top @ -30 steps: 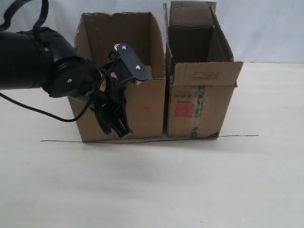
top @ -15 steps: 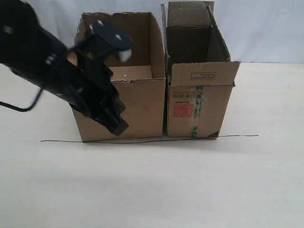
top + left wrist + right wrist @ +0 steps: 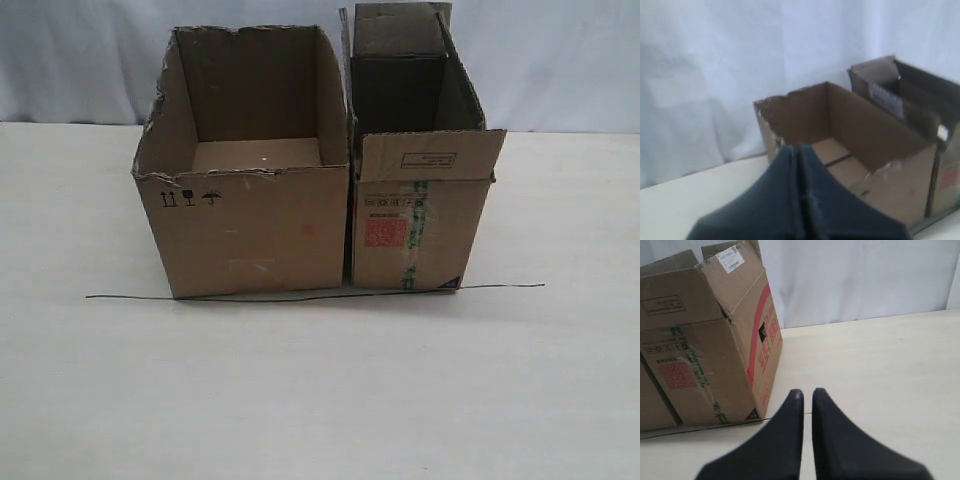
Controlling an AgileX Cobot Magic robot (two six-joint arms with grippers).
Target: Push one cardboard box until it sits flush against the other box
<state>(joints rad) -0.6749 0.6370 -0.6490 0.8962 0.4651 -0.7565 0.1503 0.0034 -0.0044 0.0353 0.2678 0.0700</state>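
Pale cream worktop (image 3: 320, 400), bare across the foreground of the exterior view; neither arm shows there.

Item: thin dark line (image 3: 500, 287) lying across the worktop, running along the front foot of both boxes.

Item: wide brown cardboard box with ragged torn top edges (image 3: 250, 230), open and empty, small black handling symbols (image 3: 186, 198) on its front. Stands on the left, upright, front face on the line.

Item: narrower, taller brown cardboard box (image 3: 425, 230) with red square sticker (image 3: 387, 232), green-printed tape strip (image 3: 418, 235) and raised flaps. Stands immediately right of the wide box, front faces level.

Relation: facing side walls run parallel, with only a dark seam between them from top to bottom; no worktop shows in the seam. Contact along the whole wall cannot be confirmed.

Item: left tool (image 3: 796, 150), dark fingers pressed together, gripping nothing, held away from and clear of the wide box.

Item: right tool (image 3: 807, 392), fingers drawn together save a thin slit, empty, over bare worktop beside the narrower box.

Item: white cloth backdrop (image 3: 80, 60).

Status, by judgement: push looks complete; nothing evidently left beyond a check of the seam.
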